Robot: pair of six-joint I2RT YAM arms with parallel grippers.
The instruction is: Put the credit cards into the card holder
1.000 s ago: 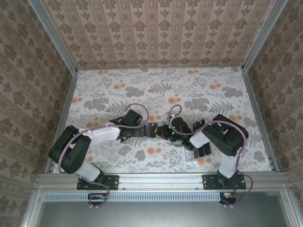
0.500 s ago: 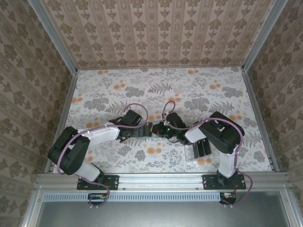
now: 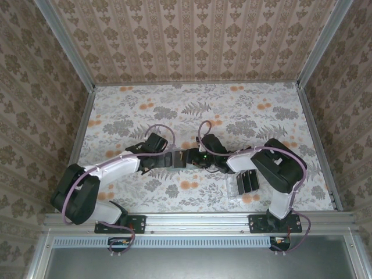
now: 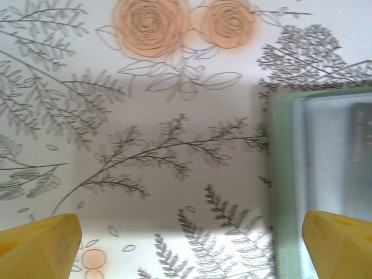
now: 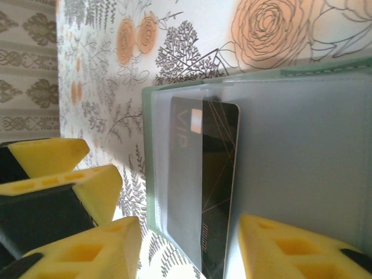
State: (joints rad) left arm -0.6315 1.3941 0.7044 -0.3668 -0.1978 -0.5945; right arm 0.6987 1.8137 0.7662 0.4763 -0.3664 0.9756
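Top external: rack (image 3: 232, 189) prob. holds cards (image 3: 250, 181).

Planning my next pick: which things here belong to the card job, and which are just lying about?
Job: card holder, black card tucked in it, spare black cards.
Lying about: clear slotted rack holding those spares, floral table.

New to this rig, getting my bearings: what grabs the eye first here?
The left arm and right arm meet mid-table over floral cloth, a clear rack of black cards near the latter. Up close, a black credit card lies partly tucked in the open sage-green card holder, between the right arm's yellow fingers.
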